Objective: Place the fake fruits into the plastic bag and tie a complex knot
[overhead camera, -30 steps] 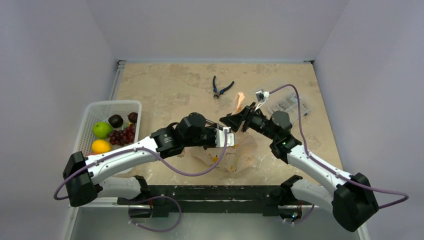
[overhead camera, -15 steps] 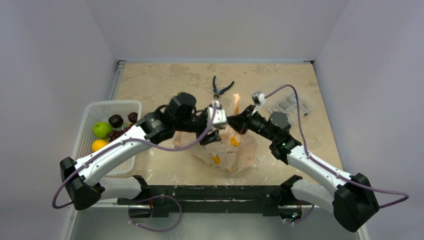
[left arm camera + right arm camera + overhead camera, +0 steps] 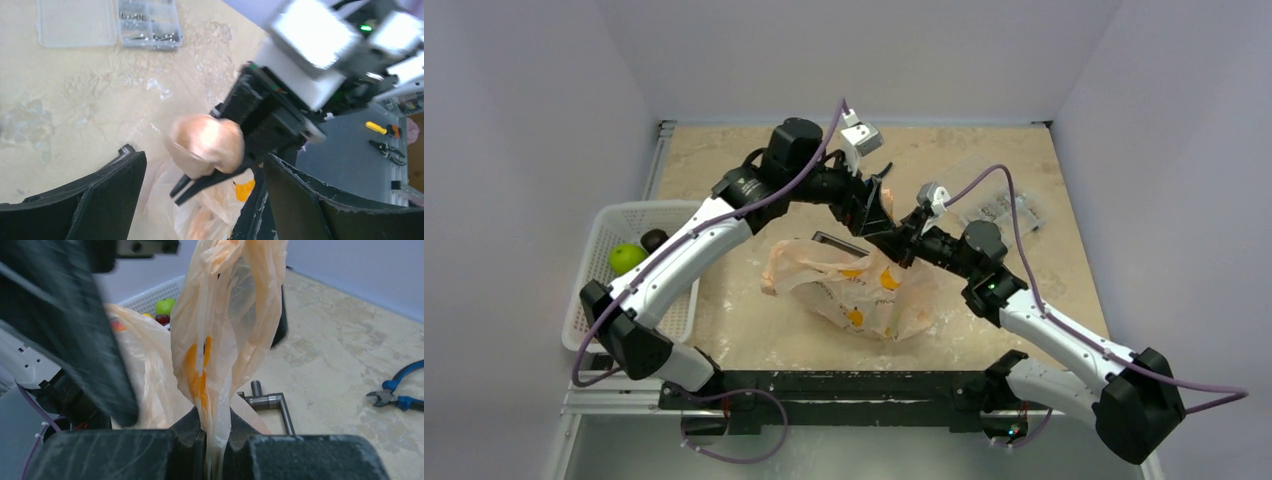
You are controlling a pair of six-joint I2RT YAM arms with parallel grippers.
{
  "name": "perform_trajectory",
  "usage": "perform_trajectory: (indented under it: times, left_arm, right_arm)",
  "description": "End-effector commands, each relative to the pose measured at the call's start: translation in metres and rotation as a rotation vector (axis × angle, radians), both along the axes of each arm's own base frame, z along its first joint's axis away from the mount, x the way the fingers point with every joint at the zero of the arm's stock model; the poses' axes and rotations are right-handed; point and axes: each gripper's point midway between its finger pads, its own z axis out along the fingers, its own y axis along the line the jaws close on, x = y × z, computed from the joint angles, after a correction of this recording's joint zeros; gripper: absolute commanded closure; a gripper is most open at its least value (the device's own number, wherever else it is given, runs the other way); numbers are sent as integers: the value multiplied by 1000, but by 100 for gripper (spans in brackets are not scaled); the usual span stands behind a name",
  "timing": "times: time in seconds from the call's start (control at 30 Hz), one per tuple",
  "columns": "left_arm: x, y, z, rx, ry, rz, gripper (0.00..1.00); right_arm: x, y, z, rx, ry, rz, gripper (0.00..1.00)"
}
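Jaws of your right gripper (image 3: 215,434) are squeezed shut on a thin strand of the plastic bag (image 3: 854,290), which rises up from the rest of it. I think the bag is very light, soft and slippery, and it could tear, so take hold of the bunched strand, not the flat skin. It is see-through peach and crinkly, with orange marks. It lies near the middle of the tabletop, a bit toward the near edge. Your left gripper (image 3: 201,159) is wide open and holds nothing, and the pinched lump shows between its fingers. Some fake fruits (image 3: 627,258) sit in the white basket (image 3: 634,208) at the left edge, well apart from the bag.
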Motion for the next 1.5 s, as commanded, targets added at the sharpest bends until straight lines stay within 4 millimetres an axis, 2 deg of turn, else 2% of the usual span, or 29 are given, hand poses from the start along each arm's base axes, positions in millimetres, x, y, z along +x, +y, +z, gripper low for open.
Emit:
perform_trajectory:
  times: [0.0,0.07,0.1,0.13,0.2,0.23,0.37,0.5,0.53,0.63,0.73,0.9,0.93,0.97,1.0,1.1,1.17,1.27,1.33,1.47]
  left_arm:
    - [19,-10,16,-84,82,118,15]
    - [22,-13,19,-101,83,123,21]
    - [21,-14,21,-111,87,115,30]
    - [19,-15,24,-123,88,99,43]
    - [12,-18,31,-158,84,44,84]
    - [9,-17,34,-168,85,30,100]
    - [6,-6,51,-215,66,19,100]
    - [4,1,67,-250,24,16,100]
    - [3,1,68,-252,21,12,100]
    - [0,0,68,-246,31,0,100]
    - [4,6,70,-227,-10,7,100]
    - [15,25,82,-187,-76,24,100]
    - [17,26,81,-172,-91,26,100]
    - [18,26,80,-168,-98,27,100]
    - [18,26,79,-169,-94,29,100]
    - [16,21,74,-187,-51,11,100]
    - [18,20,76,-198,-45,19,100]
    - [27,23,88,-210,-84,39,100]
    - [34,24,97,-208,-110,44,100]
    - [36,18,102,-189,-122,3,100]
  right_arm:
    - [-8,6,45,24,-183,33,95]
    - [-9,8,45,19,-191,39,96]
    - [-9,9,43,14,-189,43,95]
    - [-9,10,40,8,-183,44,95]
    - [-6,9,35,3,-165,29,93]
    - [-6,9,31,3,-147,21,91]
    - [-1,4,2,-11,-44,-27,80]
    - [0,4,-19,-15,7,-33,78]
    - [1,5,-21,-15,17,-31,79]
    - [5,8,-21,-11,24,-33,100]
    - [1,11,-22,-29,24,-1,100]
    - [-7,7,-54,-149,19,37,100]
    - [-6,6,-62,-174,27,31,96]
    - [-4,5,-66,-187,33,20,80]
    - [-1,4,-67,-191,31,8,76]
    - [3,3,-61,-168,12,-16,100]
    - [5,4,-61,-173,18,-21,100]
    - [1,5,-69,-206,24,8,100]
    - [0,3,-75,-223,33,10,84]
    - [0,3,-81,-237,52,10,100]
